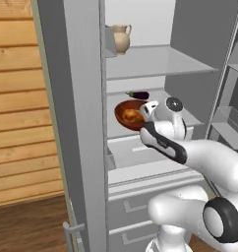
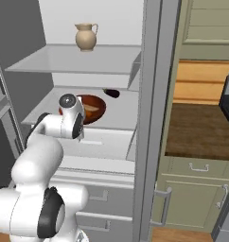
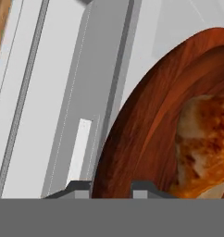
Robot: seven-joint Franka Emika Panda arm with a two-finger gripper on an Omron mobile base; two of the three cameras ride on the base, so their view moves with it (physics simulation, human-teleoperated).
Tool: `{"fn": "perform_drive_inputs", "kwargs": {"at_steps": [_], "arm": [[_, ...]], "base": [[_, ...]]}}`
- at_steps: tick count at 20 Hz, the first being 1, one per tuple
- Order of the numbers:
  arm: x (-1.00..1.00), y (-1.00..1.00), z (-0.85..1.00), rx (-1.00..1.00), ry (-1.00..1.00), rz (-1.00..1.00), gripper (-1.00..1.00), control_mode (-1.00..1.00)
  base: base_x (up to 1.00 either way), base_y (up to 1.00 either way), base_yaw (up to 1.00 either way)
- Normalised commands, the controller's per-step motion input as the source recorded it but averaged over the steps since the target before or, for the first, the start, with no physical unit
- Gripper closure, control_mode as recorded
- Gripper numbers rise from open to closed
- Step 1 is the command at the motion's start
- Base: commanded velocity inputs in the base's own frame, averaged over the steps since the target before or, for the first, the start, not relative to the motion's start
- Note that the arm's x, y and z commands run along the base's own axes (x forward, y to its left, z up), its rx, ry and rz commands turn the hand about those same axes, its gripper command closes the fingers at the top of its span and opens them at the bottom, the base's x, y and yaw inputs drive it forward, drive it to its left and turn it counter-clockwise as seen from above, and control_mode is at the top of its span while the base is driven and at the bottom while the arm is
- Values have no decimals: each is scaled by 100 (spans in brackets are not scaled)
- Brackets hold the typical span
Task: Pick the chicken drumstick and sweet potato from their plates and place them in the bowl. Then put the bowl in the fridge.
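The fridge [image 1: 81, 123] stands open, tall and grey, with its pale shelves in plain sight; everything else sits in relation to it. Outside it, to one side, run warm wooden wall planks [image 1: 17, 98], and on the other side are green cabinets [image 2: 192, 198] under a dark brown counter [image 2: 201, 127].

The white arm [image 1: 209, 162] reaches from the front of the fridge in toward its middle shelf [image 2: 121, 111]. Below that shelf is a pale drawer [image 1: 135, 152].

The bowl [image 1: 128, 114], glossy reddish-brown, is at the middle shelf inside the fridge, tipped so its inside faces outward, right at the end of the arm. In the hand view the gripper [image 3: 111, 187] has its two dark tips set either side of the bowl's rim, pinching it.

On the top shelf stands a beige jug [image 1: 121, 38]. Inside the bowl lies the chicken drumstick [image 3: 204, 148], orange-brown and mottled. A small dark eggplant [image 1: 138, 95] lies at the back of the middle shelf, behind the bowl.
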Motion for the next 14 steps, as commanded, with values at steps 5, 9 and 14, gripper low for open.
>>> {"fn": "perform_drive_inputs", "kwargs": {"at_steps": [5, 9, 14], "arm": [[50, 25, 0, 0, 0, 0, 100, -100], [24, 13, -2, 0, 0, 0, 100, -100], [41, 0, -5, 0, 0, 0, -100, -100]], "base": [[0, 0, 0], [0, 0, 0], [0, 0, 0]]}}
